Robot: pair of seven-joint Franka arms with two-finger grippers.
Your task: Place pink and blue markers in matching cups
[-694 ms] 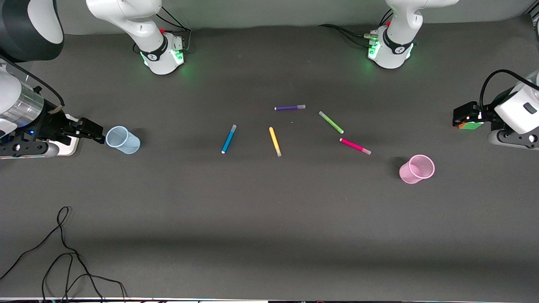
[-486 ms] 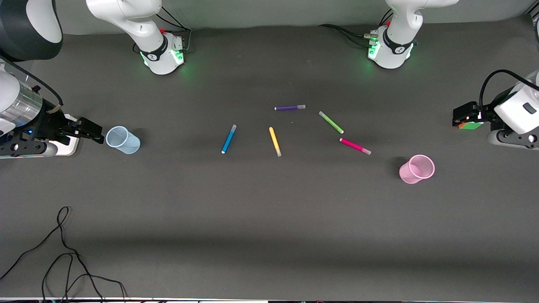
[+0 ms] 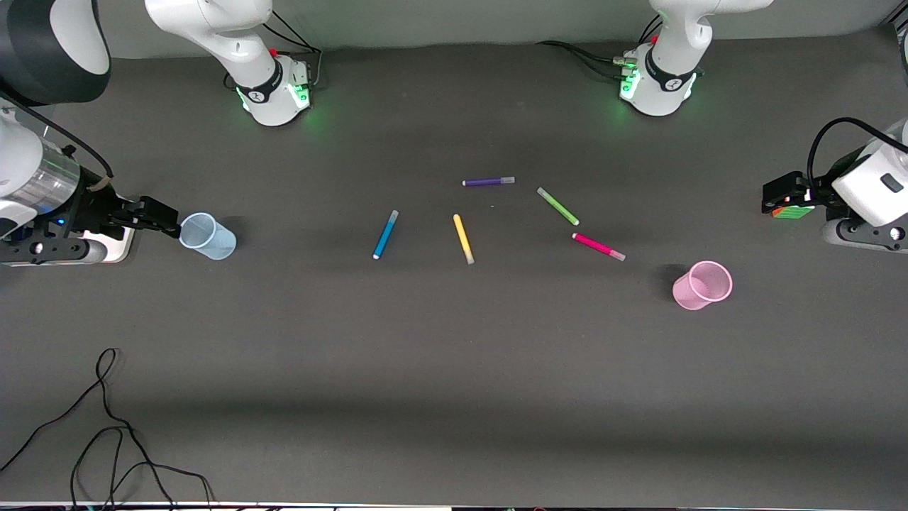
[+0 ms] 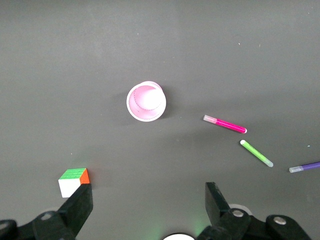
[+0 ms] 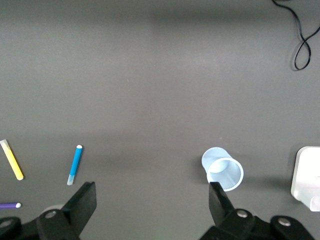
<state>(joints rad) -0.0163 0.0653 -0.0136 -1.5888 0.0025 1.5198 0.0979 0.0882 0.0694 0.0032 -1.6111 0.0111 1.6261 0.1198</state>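
1. In the front view we see the right pincer (image 3: 164, 218) up beside the blue cup (image 3: 206, 236), at the right arm's end of the tabletop (image 3: 454, 369); its fingers stand spread, which the right wrist view confirms, both dark fingers (image 5: 82, 200) wide apart with nothing between them.
2. The left pincer (image 3: 779, 197) hangs at the left arm's end of the tabletop, over a small colour-faced cube (image 3: 789, 211); the left wrist view shows it spread too, and shows the cube (image 4: 73, 181) whole, with green, orange and white faces, where the front view lets only a sliver out from under the pincer.
3. The pink cup (image 3: 701, 284) stands upright, well apart from the left pincer and nearer the front camera than the cube; the left wrist view looks straight down into it (image 4: 146, 101).
4. The pink marker (image 3: 599, 246) lies flat between the pink cup and the light-green pen (image 3: 557, 206), touching neither; the left wrist view holds both (image 4: 225, 124) (image 4: 256, 153).
5. The blue marker (image 3: 385, 233) lies flat, well apart from the right pincer, with the blue cup between them; the yellow pen (image 3: 462, 238) lies beside it.
6. Only the front view gives us the purple pen (image 3: 488, 182) whole; each wrist view catches only part of it.
7. The right wrist view shows a white block (image 5: 307, 177) near the blue cup (image 5: 223, 168).
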